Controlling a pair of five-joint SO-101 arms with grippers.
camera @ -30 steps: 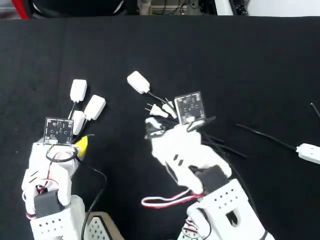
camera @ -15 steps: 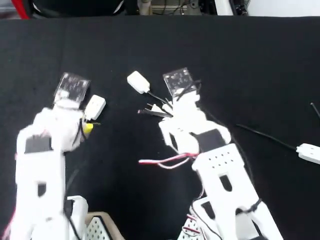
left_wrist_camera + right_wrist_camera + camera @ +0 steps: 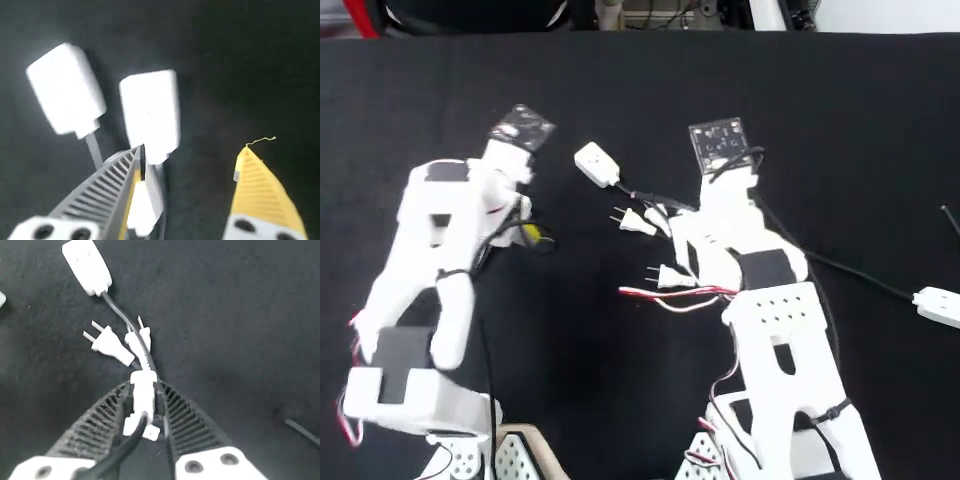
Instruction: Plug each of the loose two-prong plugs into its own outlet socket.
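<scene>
In the left wrist view, two white outlet sockets [image 3: 65, 95] [image 3: 150, 112] lie side by side on the black cloth. A third socket [image 3: 145, 205] sits partly under my grey finger [image 3: 107, 185]. My left gripper [image 3: 192, 150] hangs open just above them, with its yellow finger [image 3: 262, 190] off to one side. My right gripper [image 3: 144, 390] is shut on a white two-prong plug [image 3: 144, 400]. Two loose plugs [image 3: 107, 342] [image 3: 140, 340] and a fourth socket [image 3: 87, 265] lie ahead of it. From above, that socket [image 3: 595, 162] lies between the arms, with another plug [image 3: 665, 275] nearer the front.
Thin black cords run from the plugs across the black tablecloth [image 3: 840, 120]. A further white socket [image 3: 937, 305] with its cord lies at the far right edge. The left arm [image 3: 450, 230] covers the sockets on the left in the high view.
Both arms have stretched away from the table's front edge. The left one swung over the group of sockets. The right one moved further to the right, and a plug now shows beside it.
</scene>
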